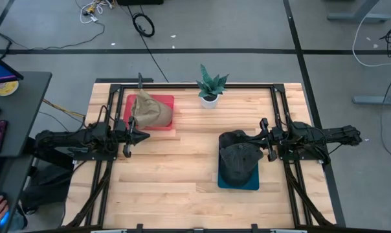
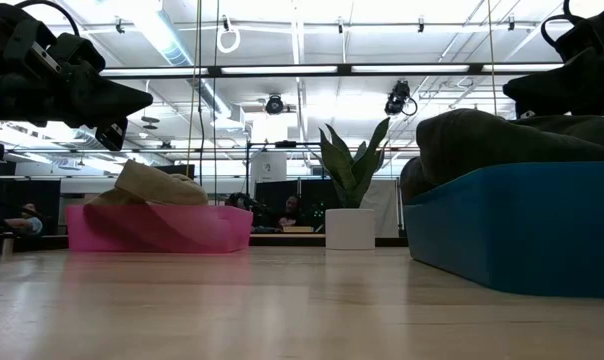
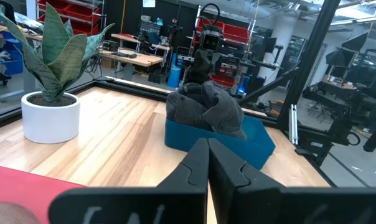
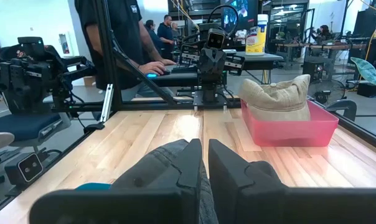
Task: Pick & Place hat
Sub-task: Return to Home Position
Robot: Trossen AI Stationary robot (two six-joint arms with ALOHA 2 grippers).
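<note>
Sorting is looking done: tan fabric caps [image 1: 149, 110] are lying in the pink plastic bin [image 1: 166, 101] far left, black fabric caps [image 1: 237, 158] in the blue plastic bin [image 1: 247, 184] near right. Left gripper [image 1: 144, 136] and right gripper [image 1: 254, 137] are hovering pinched closed and empty, with only homing remaining.

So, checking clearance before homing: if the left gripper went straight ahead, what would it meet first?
The left gripper would likely hit the black caps in the blue bin; height unclear.

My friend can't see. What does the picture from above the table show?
A wooden table seen from above: the left pincer, shut, hangs by a pink bin of brown caps, and the right pincer, shut, by a blue bin of black caps. A small potted plant stands at the table's far edge.
</note>
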